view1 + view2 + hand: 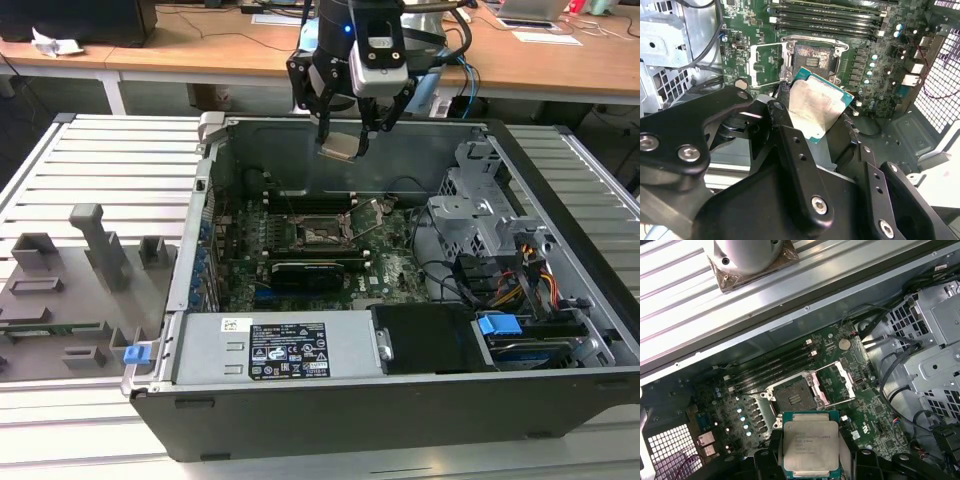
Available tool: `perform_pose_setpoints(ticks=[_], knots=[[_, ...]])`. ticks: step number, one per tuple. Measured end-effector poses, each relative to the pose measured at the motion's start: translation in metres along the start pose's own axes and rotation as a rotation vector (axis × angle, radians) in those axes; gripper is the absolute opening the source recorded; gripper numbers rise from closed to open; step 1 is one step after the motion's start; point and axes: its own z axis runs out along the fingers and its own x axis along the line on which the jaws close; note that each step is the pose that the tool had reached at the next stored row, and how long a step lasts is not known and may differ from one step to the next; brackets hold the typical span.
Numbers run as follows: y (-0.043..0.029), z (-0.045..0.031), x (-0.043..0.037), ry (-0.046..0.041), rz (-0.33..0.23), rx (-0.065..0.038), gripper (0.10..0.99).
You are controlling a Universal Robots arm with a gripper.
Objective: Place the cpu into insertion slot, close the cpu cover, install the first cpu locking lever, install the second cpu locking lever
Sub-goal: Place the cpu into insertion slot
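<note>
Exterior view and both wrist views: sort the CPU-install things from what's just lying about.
Job in hand: cpu, held in the hand above the case; insertion slot, bare; cpu cover, swung open.

Lying about: memory slots; black expansion card; power supply; drive cage; grey fixture blocks outside the case.

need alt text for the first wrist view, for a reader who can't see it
The end effector holds the cpu, metal top facing the camera, above a green motherboard. Close by is the empty insertion slot, with its cover swung open beside it.
</note>
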Motion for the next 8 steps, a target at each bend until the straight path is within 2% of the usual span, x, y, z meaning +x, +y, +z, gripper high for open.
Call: perform_pose_setpoints(ticks=[8], knots=[[0.0,0.0,0.0,-0.0022,0.024,0.0,0.537]])
